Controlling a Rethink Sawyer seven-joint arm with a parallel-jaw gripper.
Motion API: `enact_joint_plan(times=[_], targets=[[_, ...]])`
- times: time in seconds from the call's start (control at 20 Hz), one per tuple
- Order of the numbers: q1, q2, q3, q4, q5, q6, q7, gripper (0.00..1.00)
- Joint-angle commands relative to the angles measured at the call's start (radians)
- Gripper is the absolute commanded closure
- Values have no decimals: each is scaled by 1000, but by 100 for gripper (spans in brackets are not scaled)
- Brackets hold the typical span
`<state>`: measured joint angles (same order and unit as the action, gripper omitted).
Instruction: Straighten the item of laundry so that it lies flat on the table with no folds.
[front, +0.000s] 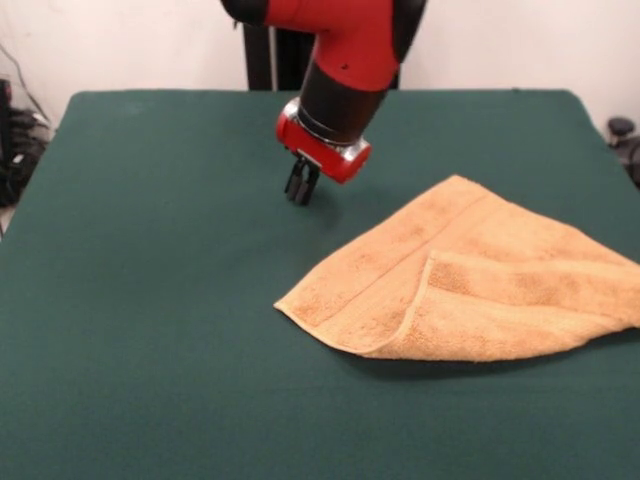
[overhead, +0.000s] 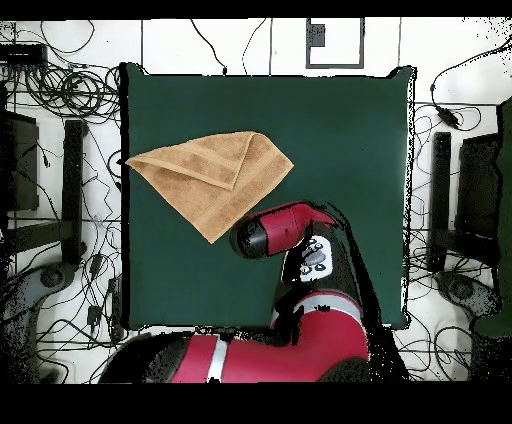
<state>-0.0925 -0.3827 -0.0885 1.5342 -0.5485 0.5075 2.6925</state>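
Beside the claw, apart, lies the towel.

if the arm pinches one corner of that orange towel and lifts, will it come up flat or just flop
Probably flop: the towel is soft terry, already folded over on itself on the table, so it likely drapes from the pinched corner. It looks light, so a push would likely bunch it. The end effector isn't touching it.

The folded towel fills the table's 3 o'clock side in the front view. From 6 through 12 o'clock, bare green cloth lies open. The gripper hangs near centre, apart from the towel.
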Motion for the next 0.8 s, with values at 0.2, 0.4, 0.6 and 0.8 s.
enact_joint_plan(times=[0.2,0.4,0.6,0.8], targets=[[86,107,100,-196,166,-46,173,100],[92,74,97,-176,206,2,156,100],[61,-3,127,-89,230,5,95,100],[27,-73,159,-16,254,24,27,100]])
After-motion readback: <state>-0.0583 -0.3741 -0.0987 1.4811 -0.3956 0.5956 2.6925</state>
